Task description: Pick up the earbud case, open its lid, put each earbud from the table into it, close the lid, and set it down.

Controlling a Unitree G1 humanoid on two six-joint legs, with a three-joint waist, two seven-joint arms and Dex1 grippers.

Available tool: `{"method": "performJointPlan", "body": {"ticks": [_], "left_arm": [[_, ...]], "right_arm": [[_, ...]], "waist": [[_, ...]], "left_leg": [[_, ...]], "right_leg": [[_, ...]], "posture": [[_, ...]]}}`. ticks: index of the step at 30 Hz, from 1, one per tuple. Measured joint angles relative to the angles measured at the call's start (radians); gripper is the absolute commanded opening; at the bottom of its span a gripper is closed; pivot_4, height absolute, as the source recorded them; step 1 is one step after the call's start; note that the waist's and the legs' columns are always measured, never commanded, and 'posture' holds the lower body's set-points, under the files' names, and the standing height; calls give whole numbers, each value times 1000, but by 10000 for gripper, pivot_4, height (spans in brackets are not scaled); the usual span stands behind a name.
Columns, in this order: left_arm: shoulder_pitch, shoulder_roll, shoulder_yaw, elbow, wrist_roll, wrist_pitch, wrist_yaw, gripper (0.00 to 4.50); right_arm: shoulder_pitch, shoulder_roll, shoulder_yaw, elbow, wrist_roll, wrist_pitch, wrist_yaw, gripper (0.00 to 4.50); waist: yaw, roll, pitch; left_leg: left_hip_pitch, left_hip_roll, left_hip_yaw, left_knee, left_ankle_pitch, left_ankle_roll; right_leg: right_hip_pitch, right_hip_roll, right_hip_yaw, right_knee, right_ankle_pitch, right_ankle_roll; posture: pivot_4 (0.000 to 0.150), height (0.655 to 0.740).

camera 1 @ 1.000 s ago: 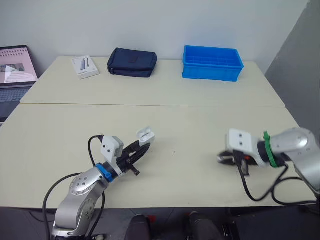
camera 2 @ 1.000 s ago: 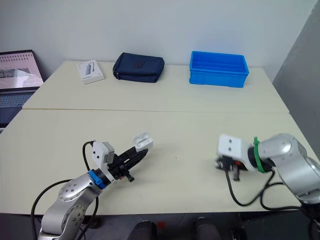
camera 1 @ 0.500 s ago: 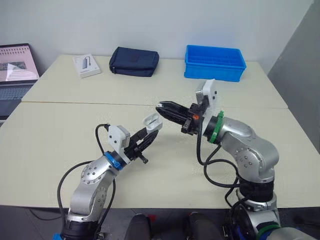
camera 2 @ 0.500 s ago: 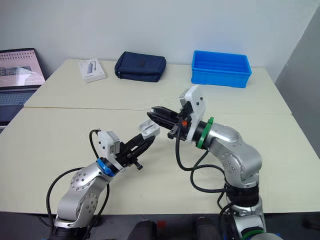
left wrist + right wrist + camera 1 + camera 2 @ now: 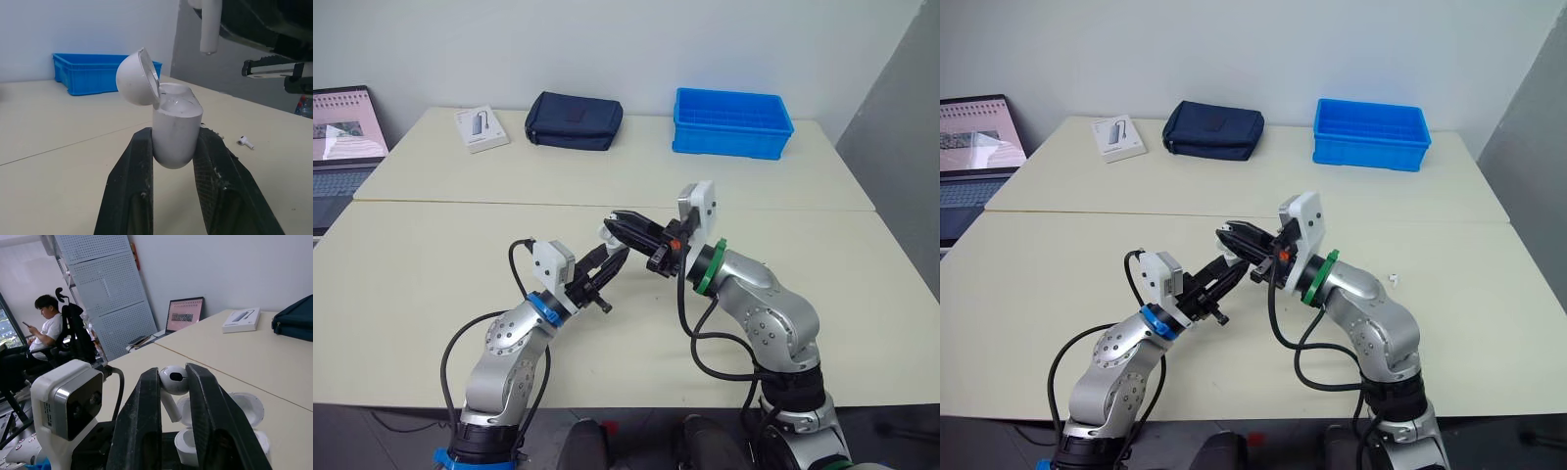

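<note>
My left gripper [image 5: 614,258] is shut on the white earbud case [image 5: 175,128] and holds it upright above the table with its lid [image 5: 138,77] hinged open. My right gripper [image 5: 616,221] reaches in from the right, shut on a white earbud [image 5: 173,381]. That earbud hangs stem down just above the case's open sockets [image 5: 194,440], apart from them. A second earbud [image 5: 1394,280] lies on the table to the right of my right arm.
At the table's back stand a blue bin [image 5: 731,122], a navy pouch [image 5: 574,120] and a white box [image 5: 480,129]. A laptop [image 5: 342,137] sits on the far left. A person [image 5: 49,323] sits in a chair beyond the table.
My right arm has swung from the table's right side up to the case, carrying an earbud, and now holds it over the open case. The left arm raised the case slightly.
</note>
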Motion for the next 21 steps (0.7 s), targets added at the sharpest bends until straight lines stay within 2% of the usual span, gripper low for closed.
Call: {"method": "performJointPlan", "body": {"ticks": [21], "left_arm": [[-7,-8,-4,-5,-2,10,19,7619]], "right_arm": [[31,-22,76,96,-72,-172,-26,3963]], "waist": [[0,0,0]], "left_leg": [[0,0,0,0,0,0]], "right_leg": [[0,0,0,0,0,0]], "posture": [[1500,7324]]}}
